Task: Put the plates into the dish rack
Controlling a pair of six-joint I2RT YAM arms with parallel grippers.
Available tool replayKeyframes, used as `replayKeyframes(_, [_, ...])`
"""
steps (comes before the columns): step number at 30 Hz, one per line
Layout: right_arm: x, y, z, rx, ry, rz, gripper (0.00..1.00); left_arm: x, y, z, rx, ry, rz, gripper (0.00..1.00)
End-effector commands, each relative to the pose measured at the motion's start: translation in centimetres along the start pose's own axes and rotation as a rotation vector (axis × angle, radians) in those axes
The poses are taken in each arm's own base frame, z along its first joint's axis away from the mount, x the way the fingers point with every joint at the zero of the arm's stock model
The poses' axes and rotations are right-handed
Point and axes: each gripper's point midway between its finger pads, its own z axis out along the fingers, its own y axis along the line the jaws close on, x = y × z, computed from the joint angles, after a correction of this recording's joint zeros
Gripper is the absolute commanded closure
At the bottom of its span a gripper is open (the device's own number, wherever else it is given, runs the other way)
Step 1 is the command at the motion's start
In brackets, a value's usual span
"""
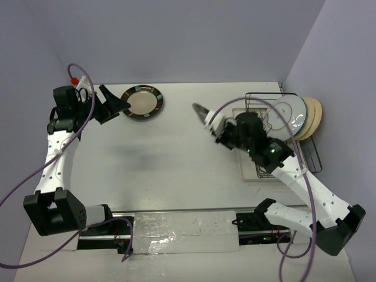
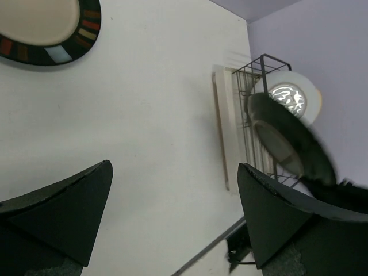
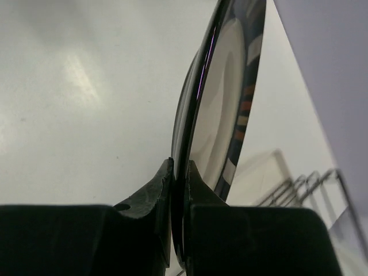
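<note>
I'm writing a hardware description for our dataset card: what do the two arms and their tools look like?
Both match: the left arm and right arm have white links and bulky black joint housings. A purple cable trails along each. The left tool and right tool each have two black wedge-shaped fingers.

A white table sits enclosed by plain lavender walls.

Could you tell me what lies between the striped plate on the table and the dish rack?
Top view: bare table, then the right tool gripping another striped plate near the dish rack.
</note>
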Motion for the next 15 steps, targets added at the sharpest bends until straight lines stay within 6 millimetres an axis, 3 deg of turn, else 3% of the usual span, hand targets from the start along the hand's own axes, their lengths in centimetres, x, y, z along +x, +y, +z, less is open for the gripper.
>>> replayKeyframes(1, [-5.2,-6.1,-3.9,0.081,-0.214,0.353,1.0,-1.6,-1.4,-0.8,0.011,-0.074,0.186,0.01])
replayKeyframes(2, [-4.2,-8.4,-4.7,0.127,-0.202,0.42,1.0,-1.3,-1.2,-0.8,0.004,-0.064,0.215,0.01])
replayKeyframes(8, [-2.2,-13.5,-6.8,0.127,-0.243,0.743,1.0,-0.9,-0.4,-0.2,-0.084,-0.073,0.346,0.01])
replayKeyframes(9, [-0.9,-15.8,-8.2,0.194,-0.241,0.788,1.0,-0.8,-0.3,0.0,-0.097,-0.068,0.358,0.01])
replayKeyframes(11, [0.0,-17.6,-9.0,0.191,-0.253,0.855,1.0,-0.1,-0.4,0.3,-0.094,-0.052,0.376,0.01])
replayKeyframes(12, [1.7,-19.2,-10.3,0.243,-0.247,0.893,1.0,0.2,-0.4,0.4,-0.082,-0.045,0.381,0.01])
replayKeyframes(15, [4.2,-21.8,-11.4,0.26,-0.232,0.958,1.0,0.4,-0.6,0.6,-0.065,-0.035,0.391,0.01])
